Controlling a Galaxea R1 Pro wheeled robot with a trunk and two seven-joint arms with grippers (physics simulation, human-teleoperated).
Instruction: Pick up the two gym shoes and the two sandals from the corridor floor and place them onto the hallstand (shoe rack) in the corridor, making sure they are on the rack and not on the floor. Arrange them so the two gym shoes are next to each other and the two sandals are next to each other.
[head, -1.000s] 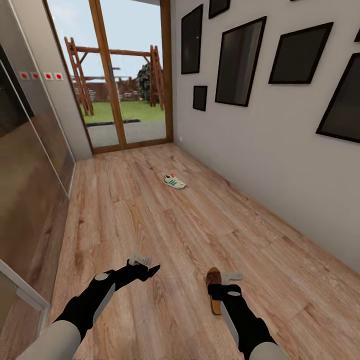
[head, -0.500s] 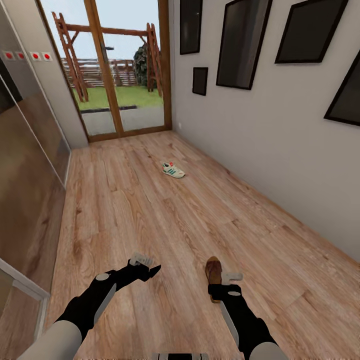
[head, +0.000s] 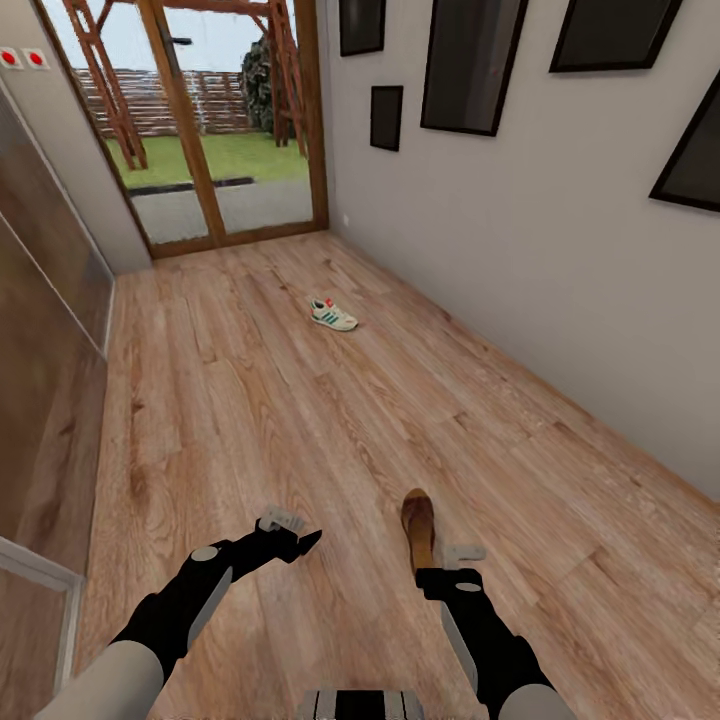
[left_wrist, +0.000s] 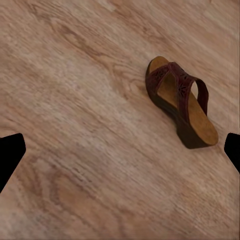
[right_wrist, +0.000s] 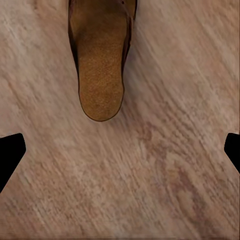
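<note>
On the light brown wood-plank floor (head: 250, 400), one dark brown leather sandal (head: 418, 527) lies just ahead of the right gripper (head: 452, 562). A cream-white sneaker with green stripes (head: 332, 315) lies well apart, near the glass door. Both the right jaws and the jaws of the left gripper (head: 300, 543) are spread wide and grasp nothing.

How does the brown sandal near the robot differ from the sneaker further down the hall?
The sandal is dark brown with an open back and tan footbed; the sneaker is cream-white with green stripes and a closed, laced top. The sandal lies close in front of the right gripper; the sneaker lies far off, toward the glass door. Both rest on the wood floor, apart.
</note>
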